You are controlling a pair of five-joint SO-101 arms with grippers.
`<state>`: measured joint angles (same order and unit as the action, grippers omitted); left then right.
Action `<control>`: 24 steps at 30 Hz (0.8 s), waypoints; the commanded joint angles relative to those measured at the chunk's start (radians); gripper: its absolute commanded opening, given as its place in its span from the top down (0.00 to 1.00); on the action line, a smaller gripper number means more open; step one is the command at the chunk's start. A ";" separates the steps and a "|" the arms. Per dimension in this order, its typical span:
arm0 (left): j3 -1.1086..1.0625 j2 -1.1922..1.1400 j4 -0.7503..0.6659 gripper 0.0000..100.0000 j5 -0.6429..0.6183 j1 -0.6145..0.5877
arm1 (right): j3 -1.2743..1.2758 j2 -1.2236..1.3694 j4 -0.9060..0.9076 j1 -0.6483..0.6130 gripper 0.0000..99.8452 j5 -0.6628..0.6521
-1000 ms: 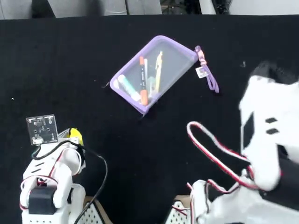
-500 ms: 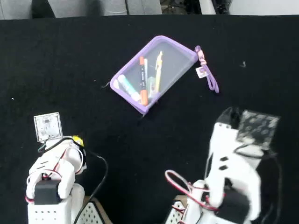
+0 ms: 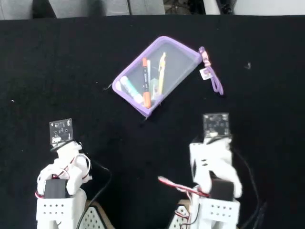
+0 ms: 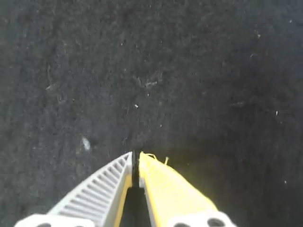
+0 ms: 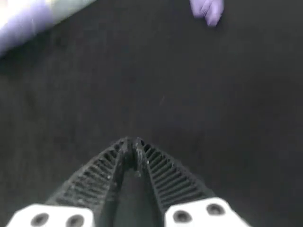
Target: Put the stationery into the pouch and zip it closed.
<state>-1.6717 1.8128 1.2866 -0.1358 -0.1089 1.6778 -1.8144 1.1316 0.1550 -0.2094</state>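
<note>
Saw the pouch lying aslant on the black table, well ahead of both arms and apart from them. Made out stationery through its clear front: an orange pen, a yellow pen and a white marker, all inside the lilac border. Could not tell whether it was zipped all the way. Noted the strap trailing off the pouch's right corner, with a small tag just beside it.

Found the left arm folded at the near edge of the table, on the left side. Saw the left claw, one finger white and one yellow, pressed together and gripping nothing, tips aimed at the table. Found the right arm folded at the near edge as well, nearer the pouch's strap end. Saw the right claw, both fingers black and ribbed, pressed together too, gripping nothing, low over the table. Caught from the right wrist a corner of the pouch and the end of the strap farther off, well apart from the tips
</note>
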 commanded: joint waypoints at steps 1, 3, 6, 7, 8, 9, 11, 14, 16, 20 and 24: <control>-0.027 0.003 -0.015 0.97 0.002 0.007 | 0.008 -0.047 0.077 -0.012 0.99 -0.006; -0.027 0.003 -0.015 0.97 0.002 0.007 | 0.008 -0.047 0.150 -0.009 0.99 -0.008; -0.027 0.003 -0.015 0.97 0.002 0.007 | 0.008 -0.047 0.147 -0.009 0.99 -0.005; -0.027 0.003 -0.015 0.97 0.002 0.007 | 0.008 -0.045 0.155 -0.009 0.99 -0.005; -0.027 0.003 -0.015 0.97 0.002 0.008 | 0.008 -0.045 0.157 -0.009 0.99 -0.006; -0.027 0.003 -0.015 0.97 0.002 0.010 | 0.008 -0.045 0.155 -0.009 0.99 -0.006; -0.027 0.003 -0.015 0.97 0.002 0.012 | 0.008 -0.045 0.155 -0.011 0.99 -0.006; -0.027 0.003 -0.015 0.97 0.002 0.010 | 0.008 -0.045 0.155 -0.011 0.99 -0.006; -0.027 0.003 -0.015 0.97 0.002 0.010 | 0.008 -0.045 0.155 -0.011 0.99 -0.006; -0.027 0.003 -0.015 0.97 0.002 0.008 | 0.008 -0.045 0.155 -0.011 0.99 -0.006; -0.027 0.003 -0.015 0.97 0.002 0.010 | 0.008 -0.045 0.155 -0.011 0.99 -0.006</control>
<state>-1.6763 1.8113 1.2835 -0.1358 -0.1089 1.6855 -1.8144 1.2789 0.1519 -0.2094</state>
